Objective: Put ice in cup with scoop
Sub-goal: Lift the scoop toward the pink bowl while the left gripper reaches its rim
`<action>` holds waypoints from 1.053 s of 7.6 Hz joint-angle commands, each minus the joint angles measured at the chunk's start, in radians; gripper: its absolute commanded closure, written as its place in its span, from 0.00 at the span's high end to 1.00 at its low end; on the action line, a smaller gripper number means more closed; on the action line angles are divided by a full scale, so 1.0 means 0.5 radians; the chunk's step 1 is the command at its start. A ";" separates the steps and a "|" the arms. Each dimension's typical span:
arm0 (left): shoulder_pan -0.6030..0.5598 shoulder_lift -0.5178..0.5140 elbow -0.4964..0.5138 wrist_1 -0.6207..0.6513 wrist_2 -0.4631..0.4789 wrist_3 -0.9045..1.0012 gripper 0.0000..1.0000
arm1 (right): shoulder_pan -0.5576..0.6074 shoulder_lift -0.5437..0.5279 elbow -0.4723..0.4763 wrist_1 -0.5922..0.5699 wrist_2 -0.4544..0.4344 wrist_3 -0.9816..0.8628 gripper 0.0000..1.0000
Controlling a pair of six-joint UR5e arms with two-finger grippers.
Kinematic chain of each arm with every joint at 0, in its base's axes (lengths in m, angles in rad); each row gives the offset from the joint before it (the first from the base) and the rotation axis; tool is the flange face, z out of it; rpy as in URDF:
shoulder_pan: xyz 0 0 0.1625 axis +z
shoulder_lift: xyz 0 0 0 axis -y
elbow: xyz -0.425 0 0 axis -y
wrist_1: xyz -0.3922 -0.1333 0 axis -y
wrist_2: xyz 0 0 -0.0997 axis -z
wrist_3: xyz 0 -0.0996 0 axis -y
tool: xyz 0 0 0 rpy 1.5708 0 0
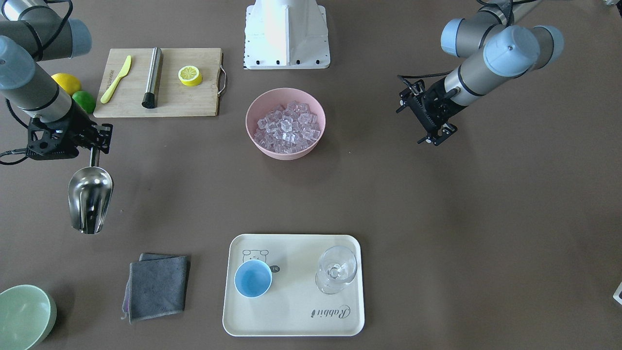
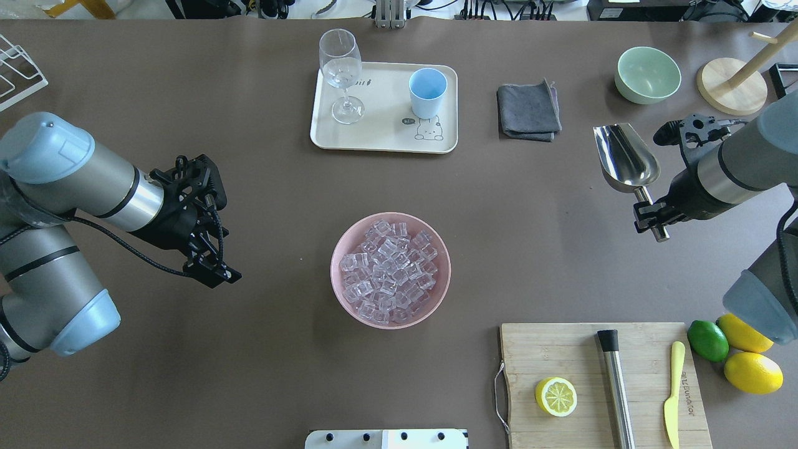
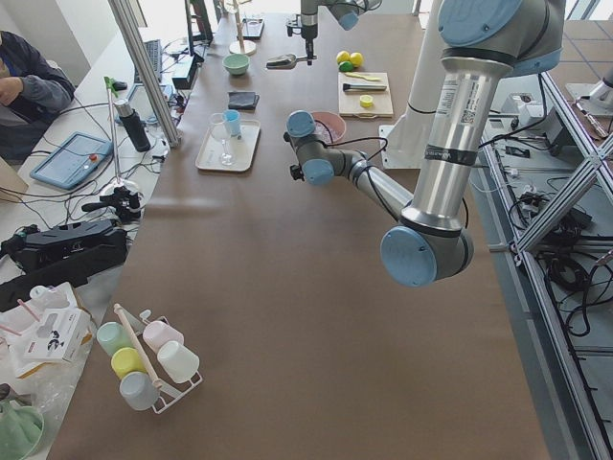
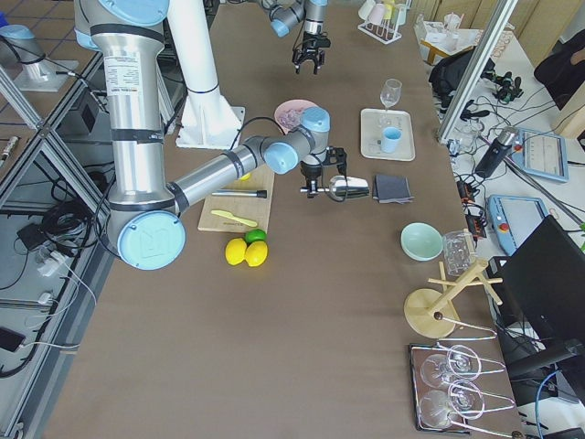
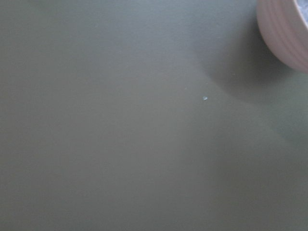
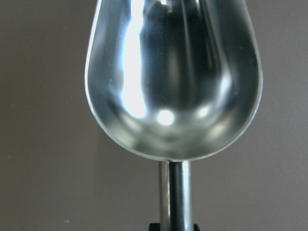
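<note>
The ice (image 2: 389, 268) is a heap of clear cubes in a pink bowl (image 2: 345, 298) at the table's middle; it also shows in the front view (image 1: 286, 129). The light-blue cup (image 2: 427, 92) stands upright and empty on a cream tray (image 2: 380, 140). My right gripper (image 2: 651, 219) is shut on the straight handle of the steel scoop (image 2: 625, 159), held above the table far right of the bowl. The scoop's trough (image 6: 173, 82) is empty. My left gripper (image 2: 215, 265) is open and empty, left of the bowl.
A clear stemmed glass (image 2: 341, 68) stands on the tray beside the cup. A folded grey cloth (image 2: 528, 112) and a pale green bowl (image 2: 647, 75) lie near the scoop. A cutting board (image 2: 598, 349) holds a half lemon, a steel cylinder and a yellow knife.
</note>
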 commanded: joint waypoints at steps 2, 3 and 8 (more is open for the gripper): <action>0.190 -0.020 0.094 -0.675 0.143 -0.001 0.98 | -0.012 0.076 0.122 -0.060 -0.124 -1.025 0.00; 0.190 0.011 0.144 -0.820 0.183 0.002 0.98 | -0.012 0.073 0.119 -0.081 -0.134 -1.469 0.00; 0.306 -0.120 0.606 -1.777 0.512 0.014 0.98 | -0.205 0.561 0.573 -1.427 -0.584 -2.646 0.00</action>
